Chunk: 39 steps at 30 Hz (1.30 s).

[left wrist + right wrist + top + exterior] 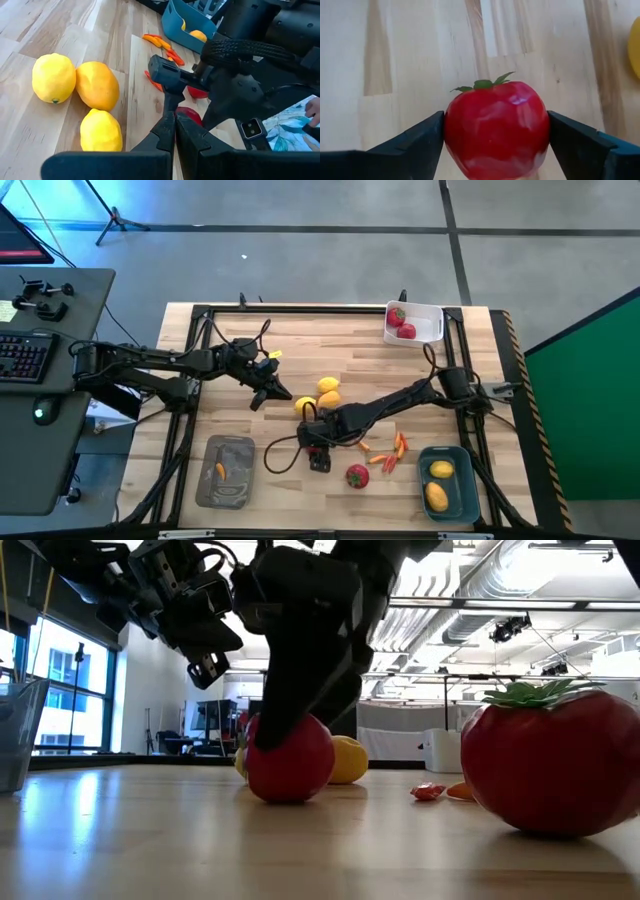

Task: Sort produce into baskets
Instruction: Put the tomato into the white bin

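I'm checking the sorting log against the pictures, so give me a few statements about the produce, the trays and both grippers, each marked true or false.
1. The white rectangular tray holds two round red fruits. True.
2. The blue-teal rectangular tray holds thin orange-red peppers. False: it holds two yellow-orange lemons.
3. The right gripper has its fingers on either side of a round red fruit with a green top that sits on the wooden table. True.
4. The left gripper is open wide. False: its fingers are shut and hold nothing.
5. The flat grey tray is bare. False: one small orange item lies in it.
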Available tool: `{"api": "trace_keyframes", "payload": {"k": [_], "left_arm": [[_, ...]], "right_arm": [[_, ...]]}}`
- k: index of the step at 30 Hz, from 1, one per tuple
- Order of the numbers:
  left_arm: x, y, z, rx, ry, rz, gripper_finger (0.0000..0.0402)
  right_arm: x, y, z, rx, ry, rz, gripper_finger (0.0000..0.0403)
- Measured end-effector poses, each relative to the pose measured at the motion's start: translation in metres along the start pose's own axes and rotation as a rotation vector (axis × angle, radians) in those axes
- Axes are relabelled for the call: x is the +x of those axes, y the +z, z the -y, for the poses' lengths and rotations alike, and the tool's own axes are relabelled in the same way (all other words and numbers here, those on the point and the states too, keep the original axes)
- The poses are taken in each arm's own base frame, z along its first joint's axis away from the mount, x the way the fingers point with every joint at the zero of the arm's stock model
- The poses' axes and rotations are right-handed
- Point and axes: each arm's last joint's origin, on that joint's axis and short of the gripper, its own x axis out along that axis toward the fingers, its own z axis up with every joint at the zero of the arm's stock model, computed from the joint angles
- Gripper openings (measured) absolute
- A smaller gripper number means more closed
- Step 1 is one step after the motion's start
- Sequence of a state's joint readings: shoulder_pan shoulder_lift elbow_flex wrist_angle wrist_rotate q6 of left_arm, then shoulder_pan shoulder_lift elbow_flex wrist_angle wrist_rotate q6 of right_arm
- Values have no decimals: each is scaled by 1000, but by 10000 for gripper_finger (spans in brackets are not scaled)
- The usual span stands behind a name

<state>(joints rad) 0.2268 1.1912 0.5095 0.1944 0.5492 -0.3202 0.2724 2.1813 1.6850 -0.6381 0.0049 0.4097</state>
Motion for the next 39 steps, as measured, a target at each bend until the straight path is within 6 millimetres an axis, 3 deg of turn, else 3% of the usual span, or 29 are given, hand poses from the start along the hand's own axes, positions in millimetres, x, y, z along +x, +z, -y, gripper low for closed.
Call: {"api": "trace_keyframes", "payload": {"k": [6, 12, 17, 22, 26, 31, 35, 39], "left_arm": [[0, 1, 0, 4, 9, 10, 0], [0, 3, -2, 25, 84, 47, 0], [0, 3, -3, 27, 130, 62, 0], [0, 3, -4, 25, 133, 58, 0], [0, 2, -4, 23, 136, 56, 0], [-1, 3, -6, 13, 187, 73, 0], [-3, 4, -9, -10, 249, 98, 0], [-5, 6, -14, -50, 313, 129, 0]], "right_arm": [[-30, 22, 5, 76, -19, -26, 253], [-75, 41, 34, 226, -132, -116, 243], [-120, 47, 82, 293, -315, -238, 242], [-161, 46, 154, 367, -430, -262, 240], [-186, 29, 224, 462, -513, -282, 236], [-216, -14, 301, 600, -606, -292, 236], [-226, -54, 346, 692, -646, -250, 236], [-222, -94, 374, 760, -675, -231, 236]]}}
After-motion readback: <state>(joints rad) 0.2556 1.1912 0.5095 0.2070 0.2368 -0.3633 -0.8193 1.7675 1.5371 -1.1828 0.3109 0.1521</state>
